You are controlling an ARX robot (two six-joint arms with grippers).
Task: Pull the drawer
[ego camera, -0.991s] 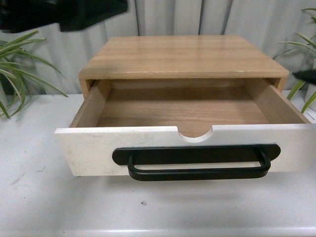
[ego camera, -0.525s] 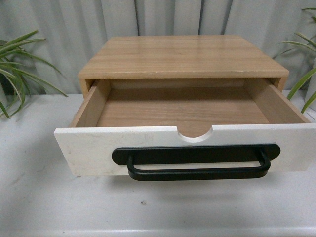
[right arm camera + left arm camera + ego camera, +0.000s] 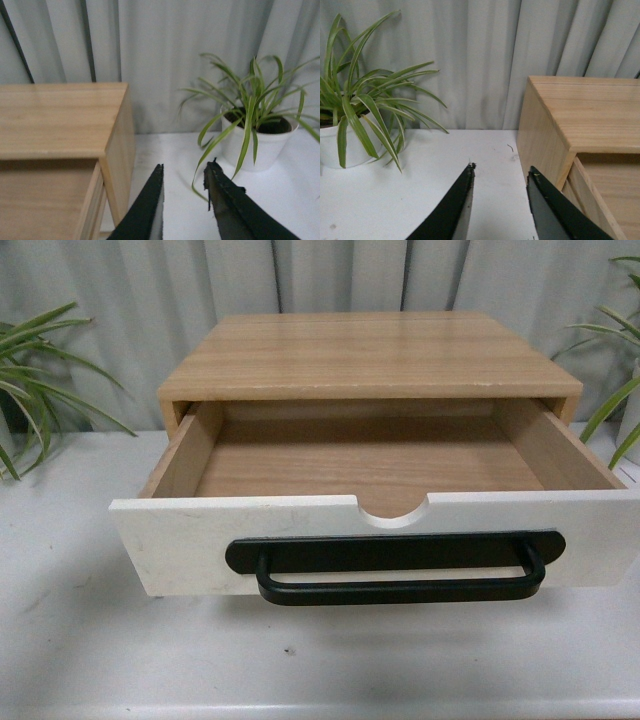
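Observation:
In the front view the drawer (image 3: 180, 545) stands pulled far out of its light wood cabinet (image 3: 370, 355). Its white front carries a long black bar handle (image 3: 395, 575) and a semicircular notch in the top edge; the light wood inside holds nothing. Neither arm shows in the front view. My left gripper (image 3: 501, 170) hangs open over the white table, beside the cabinet's left side (image 3: 542, 145), holding nothing. My right gripper (image 3: 184, 170) is open too, off the cabinet's right side (image 3: 117, 150), with the drawer's side wall (image 3: 92, 200) just beside it.
A white table (image 3: 90, 640) carries the cabinet. A potted spider plant (image 3: 355, 120) stands at the table's left end and another (image 3: 257, 125) at its right end. Grey curtains (image 3: 130, 290) hang behind everything.
A dark arm that crossed the top left of the front view a second ago has left it, as has a dark tip at the right edge. The drawer has stayed put.

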